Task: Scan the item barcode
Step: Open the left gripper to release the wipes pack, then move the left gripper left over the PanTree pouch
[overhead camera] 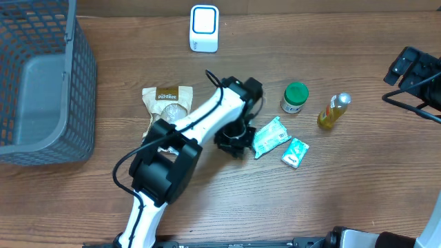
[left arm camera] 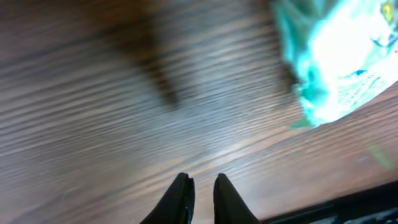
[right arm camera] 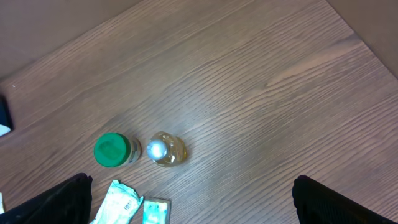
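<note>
My left pincer [left arm camera: 203, 186] hangs low over the wooden table [overhead camera: 344, 193]. Its two dark fingers [left arm camera: 183, 196] are drawn narrow, almost together, with only a slit of wood grain between them and no grip on anything.

The teal packet [overhead camera: 270, 136], the second-closest item to me, lies flat on the table just beside that pincer, on its right. In my left wrist view it is a bright, blurred shape at the upper right, apart from my fingertips, and its print is too smeared to read.

I place the rest from the teal packet:
- A smaller teal packet [overhead camera: 295, 152] lies just beside it, to its right and a little nearer to me.
- A jar with a green lid [overhead camera: 295, 98] stands beyond it and slightly to the right.
- A yellow bottle [overhead camera: 333, 111] stands upright farther to the right.
- A brown snack bag [overhead camera: 167, 103] lies flat to its left, on the other side of my left arm [overhead camera: 200, 127], which partly covers it.
- The white scanner [overhead camera: 204, 28] stands well beyond it, near the far edge of the table.
- The grey basket [overhead camera: 76, 89] sits far off to its left.

My right pincer [right arm camera: 191, 183] hangs well to the right of the teal packet, raised above the table. Its jaws are spread wide with the jar, the bottle and the teal packets on the table below showing between them.
</note>
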